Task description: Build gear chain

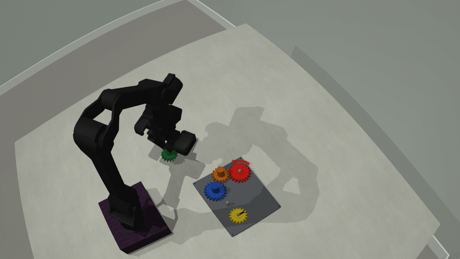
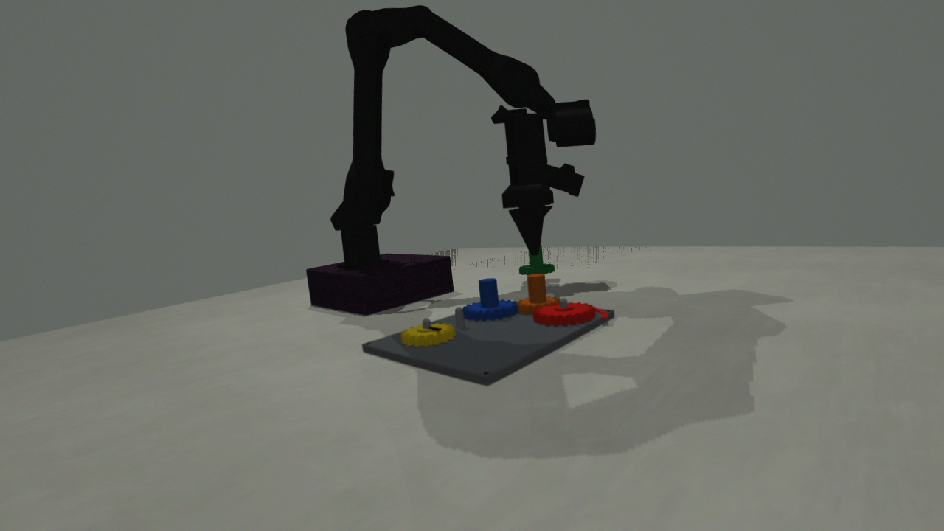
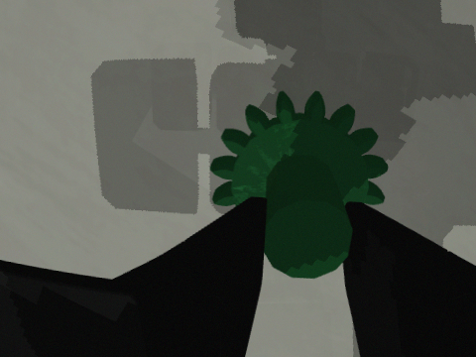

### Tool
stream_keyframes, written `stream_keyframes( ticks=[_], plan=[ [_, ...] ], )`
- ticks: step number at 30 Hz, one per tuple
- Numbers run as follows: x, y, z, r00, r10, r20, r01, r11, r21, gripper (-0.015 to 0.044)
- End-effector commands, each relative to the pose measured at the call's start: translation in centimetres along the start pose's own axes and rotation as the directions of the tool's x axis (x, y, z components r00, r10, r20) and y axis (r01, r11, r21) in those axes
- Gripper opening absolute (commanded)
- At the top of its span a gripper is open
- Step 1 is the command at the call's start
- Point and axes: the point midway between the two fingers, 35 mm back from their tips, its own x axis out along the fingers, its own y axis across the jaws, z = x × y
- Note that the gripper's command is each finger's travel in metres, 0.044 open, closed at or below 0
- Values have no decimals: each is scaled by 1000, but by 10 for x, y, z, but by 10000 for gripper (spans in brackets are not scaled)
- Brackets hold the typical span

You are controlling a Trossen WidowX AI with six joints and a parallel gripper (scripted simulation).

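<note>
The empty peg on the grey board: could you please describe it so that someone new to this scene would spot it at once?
Find the grey board on the table. Between its blue gear and its yellow gear stands the empty peg, a short grey post. Unlike its neighbours, it carries no gear.

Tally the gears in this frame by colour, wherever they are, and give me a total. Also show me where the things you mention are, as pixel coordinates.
Red gear [image 1: 245, 176] [image 2: 564, 316]: 1
Orange gear [image 1: 220, 174] [image 2: 536, 290]: 1
Blue gear [image 1: 210, 193] [image 2: 490, 310]: 1
Yellow gear [image 1: 234, 217] [image 2: 428, 337]: 1
Green gear [image 1: 169, 155] [image 2: 536, 269] [image 3: 307, 233]: 1
Total: 5
</note>
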Motion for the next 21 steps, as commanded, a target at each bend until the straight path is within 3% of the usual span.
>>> stream_keyframes(
  ticks=[1, 21],
  plan=[
    [-9, 0, 3, 1000, 1, 8, -1, 1000, 3, 0],
    [-59, 1, 5, 1000, 1, 8, -1, 1000, 3, 0]
  ],
)
